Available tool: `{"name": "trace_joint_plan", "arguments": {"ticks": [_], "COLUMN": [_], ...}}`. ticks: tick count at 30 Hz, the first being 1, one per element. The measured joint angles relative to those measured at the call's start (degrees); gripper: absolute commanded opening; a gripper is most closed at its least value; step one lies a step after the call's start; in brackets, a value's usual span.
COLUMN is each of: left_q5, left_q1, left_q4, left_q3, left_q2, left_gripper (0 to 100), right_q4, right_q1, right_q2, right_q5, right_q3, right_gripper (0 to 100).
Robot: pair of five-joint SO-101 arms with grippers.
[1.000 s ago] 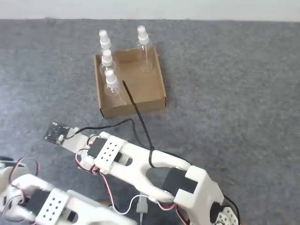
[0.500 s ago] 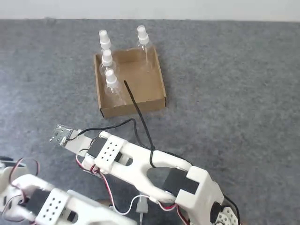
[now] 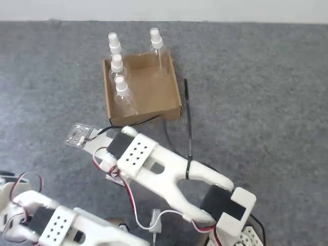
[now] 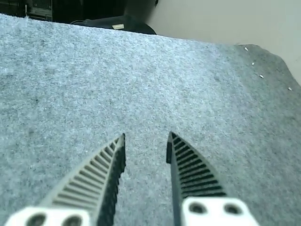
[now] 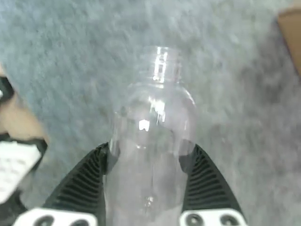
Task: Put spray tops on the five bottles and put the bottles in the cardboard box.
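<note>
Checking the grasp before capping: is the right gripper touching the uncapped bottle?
Touching. The right wrist view shows the right gripper with both fingers pressed against the sides of the uncapped bottle.

It looked like a robotics lab or hobby workshop. Two white plastic arms (image 3: 136, 154) with bare wires (image 3: 129, 192) and an exposed circuit board (image 3: 79, 136) stood at a table (image 3: 256, 77) covered in grey felt, by a plain pale wall (image 3: 215, 10). A cardboard box (image 3: 146, 115) of bottles (image 3: 123, 95) sat there, and dark equipment (image 4: 37, 7) stood behind.
</note>
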Motion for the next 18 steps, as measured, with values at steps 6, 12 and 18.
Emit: {"name": "trace_joint_plan", "arguments": {"ticks": [6,12,18], "left_q5": [0.00,0.00,0.00], "left_q1": [0.00,0.00,0.00], "left_q4": [0.00,0.00,0.00], "left_q3": [0.00,0.00,0.00], "left_q2": [0.00,0.00,0.00], "left_gripper": [14,14,14], "right_q4": [7.91,14.59,21.80], "right_q1": [2.73,5.71,9.05], "right_q2": [-0.70,-3.16,-5.89], "right_q5": [0.44,0.44,0.44], "right_q3": [0.00,0.00,0.00], "right_gripper": [3.2,3.2,3.5]}}
